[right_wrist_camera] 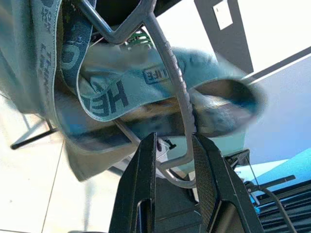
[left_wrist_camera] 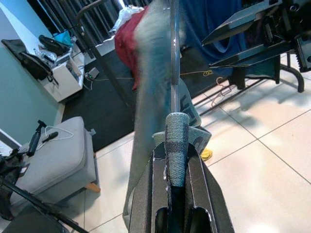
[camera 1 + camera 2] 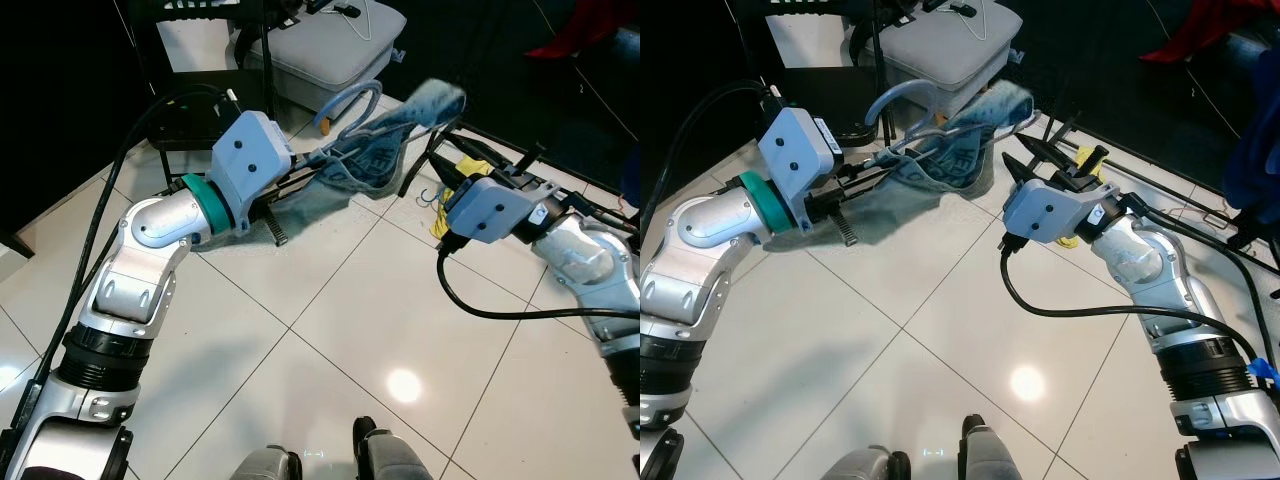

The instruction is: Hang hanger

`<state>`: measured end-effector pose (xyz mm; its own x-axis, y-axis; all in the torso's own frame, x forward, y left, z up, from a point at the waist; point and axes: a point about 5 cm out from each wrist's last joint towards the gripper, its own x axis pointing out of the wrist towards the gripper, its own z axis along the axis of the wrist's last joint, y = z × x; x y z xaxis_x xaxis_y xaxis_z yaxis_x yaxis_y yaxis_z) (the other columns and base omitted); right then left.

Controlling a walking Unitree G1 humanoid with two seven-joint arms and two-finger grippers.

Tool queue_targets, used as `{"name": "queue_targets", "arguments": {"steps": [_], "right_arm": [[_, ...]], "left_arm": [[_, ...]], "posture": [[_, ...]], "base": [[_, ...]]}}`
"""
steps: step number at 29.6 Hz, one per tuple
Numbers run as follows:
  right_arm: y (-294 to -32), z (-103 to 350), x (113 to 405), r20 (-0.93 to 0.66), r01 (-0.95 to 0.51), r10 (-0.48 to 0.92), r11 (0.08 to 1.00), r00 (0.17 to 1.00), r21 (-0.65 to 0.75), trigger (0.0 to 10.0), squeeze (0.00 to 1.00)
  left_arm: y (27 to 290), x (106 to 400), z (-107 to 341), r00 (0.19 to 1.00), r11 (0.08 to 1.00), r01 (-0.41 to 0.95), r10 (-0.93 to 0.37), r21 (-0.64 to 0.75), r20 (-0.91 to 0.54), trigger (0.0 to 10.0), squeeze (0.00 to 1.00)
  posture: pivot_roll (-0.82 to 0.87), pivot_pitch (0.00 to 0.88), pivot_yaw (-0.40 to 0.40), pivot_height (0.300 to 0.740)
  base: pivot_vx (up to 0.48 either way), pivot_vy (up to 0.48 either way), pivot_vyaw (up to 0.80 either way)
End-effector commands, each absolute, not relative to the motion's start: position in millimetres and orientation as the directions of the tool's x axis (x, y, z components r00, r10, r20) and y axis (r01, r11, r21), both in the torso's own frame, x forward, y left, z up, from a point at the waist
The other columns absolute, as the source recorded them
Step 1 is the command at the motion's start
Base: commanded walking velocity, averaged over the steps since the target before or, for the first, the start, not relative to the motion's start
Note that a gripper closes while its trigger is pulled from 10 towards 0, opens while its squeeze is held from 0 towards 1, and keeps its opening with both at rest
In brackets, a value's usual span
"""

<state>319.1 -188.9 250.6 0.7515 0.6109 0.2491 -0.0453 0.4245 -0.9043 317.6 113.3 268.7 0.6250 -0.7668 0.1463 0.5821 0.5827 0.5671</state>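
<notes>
The left gripper (image 2: 176, 171) is clamped tight on the grey hanger (image 3: 352, 100), holding it above the tiled floor (image 3: 330, 300), left of centre. A blue-grey garment (image 3: 385, 150) drapes over it; its band shows letters "HE" and "LIFE", the rest unreadable. The right gripper (image 1: 174, 145) hovers just right of the garment, fingers parted, empty.

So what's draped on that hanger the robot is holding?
A blue-grey garment with a lettered band hangs over the hanger, which the left gripper grips. The cloth hides much of the hanger's frame.
</notes>
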Motion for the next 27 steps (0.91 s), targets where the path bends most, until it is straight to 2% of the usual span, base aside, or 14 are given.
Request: {"name": "queue_targets", "arguments": {"steps": [1,7,9,10,11,12,14,17,18,19,20,22,24,27], "right_arm": [[-189.5,249.9,318.5,0.234,-0.041,0.621,0.395,0.748,-0.918,10.0,0.0],[-190.4,245.4,316.2,0.202,-0.077,0.64,0.38,0.742,-0.922,10.0,0.0],[-193.0,244.5,316.4,0.227,-0.083,0.622,0.428,0.749,-0.9,10.0,0.0],[-196.5,244.0,317.0,0.262,-0.087,0.591,0.495,0.763,-0.865,10.0,1.0],[-210.1,241.9,321.6,0.344,-0.073,0.465,0.672,0.816,-0.737,10.0,1.0],[-217.8,239.8,324.1,0.37,-0.058,0.39,0.751,0.843,-0.658,10.0,1.0],[-231.5,233.9,327.9,0.386,-0.018,0.26,0.848,0.885,-0.53,10.0,1.0],[-240.2,228.5,329.7,0.38,0.012,0.174,0.898,0.908,-0.441,10.0,1.0],[-249.6,220.3,330.4,0.364,0.026,0.094,0.95,0.927,-0.312,10.0,0.74],[-249.6,220.3,330.4,0.364,0.026,0.094,0.95,0.927,-0.312,10.0,0.74],[-255.7,201.4,327.4,0.32,0.003,0.035,0.993,0.947,-0.117,10.0,0.0],[-245.9,160.8,315.9,0.231,-0.149,0.09,0.956,0.969,0.252,10.0,0.0],[-245.9,160.8,315.9,0.231,-0.149,0.09,0.956,0.969,0.252,10.0,0.0],[-228.8,142.5,306.7,0.229,-0.271,0.172,0.803,0.958,0.531,10.0,0.0]], "left_arm": [[111.6,314.7,269.9,0.605,0.562,0.587,-0.783,0.583,0.145,10.0,0.0],[111.1,316.2,271.3,0.605,0.564,0.584,-0.782,0.585,0.15,10.0,0.0],[111.3,316.3,271.8,0.606,0.565,0.582,-0.781,0.585,0.152,10.0,0.0],[111.3,316.1,272.0,0.606,0.566,0.582,-0.781,0.584,0.153,10.0,0.0],[111.4,315.7,272.3,0.603,0.565,0.584,-0.783,0.583,0.154,10.0,0.0],[111.3,315.6,272.5,0.602,0.564,0.585,-0.784,0.583,0.155,10.0,0.0],[110.9,315.7,273.1,0.6,0.564,0.586,-0.784,0.581,0.156,10.0,0.0],[110.5,315.8,273.5,0.599,0.565,0.587,-0.785,0.58,0.157,10.0,0.0],[110.4,315.8,274.5,0.599,0.566,0.588,-0.785,0.577,0.16,10.0,0.0],[110.4,315.8,274.5,0.599,0.566,0.588,-0.785,0.577,0.16,10.0,0.0],[111.2,315.3,277.4,0.596,0.57,0.591,-0.785,0.571,0.166,10.0,0.0],[115.2,313.7,287.6,0.584,0.566,0.603,-0.793,0.563,0.172,10.0,0.0],[115.2,313.7,287.6,0.584,0.566,0.603,-0.793,0.563,0.172,10.0,0.0],[117.7,311.3,300.0,0.558,0.552,0.616,-0.809,0.562,0.183,10.0,0.0]], "posture": [[-0.01,0.142,0.081,0.74],[-0.01,0.137,0.074,0.74],[-0.01,0.136,0.074,0.74],[-0.01,0.132,0.077,0.74],[-0.01,0.132,0.077,0.74],[-0.01,0.132,0.077,0.74],[-0.01,0.124,0.072,0.74],[-0.01,0.124,0.072,0.74],[-0.01,0.123,0.072,0.74],[-0.01,0.123,0.072,0.74],[-0.01,0.122,0.072,0.74],[0.0,0.121,0.076,0.74],[0.0,0.121,0.076,0.74],[0.01,0.119,0.08,0.74]], "base": [[0.0,0.0,0.0],[0.0,0.0,0.0],[0.0,0.0,0.0],[0.0,0.0,0.0],[0.0,0.0,0.0],[0.0,0.0,0.0],[0.0,0.0,0.0],[0.0,0.0,0.0],[0.0,0.0,0.0],[0.0,0.0,0.0],[0.0,0.0,0.0],[0.0,0.0,0.0],[0.0,0.0,0.0],[0.0,0.0,0.0]]}}
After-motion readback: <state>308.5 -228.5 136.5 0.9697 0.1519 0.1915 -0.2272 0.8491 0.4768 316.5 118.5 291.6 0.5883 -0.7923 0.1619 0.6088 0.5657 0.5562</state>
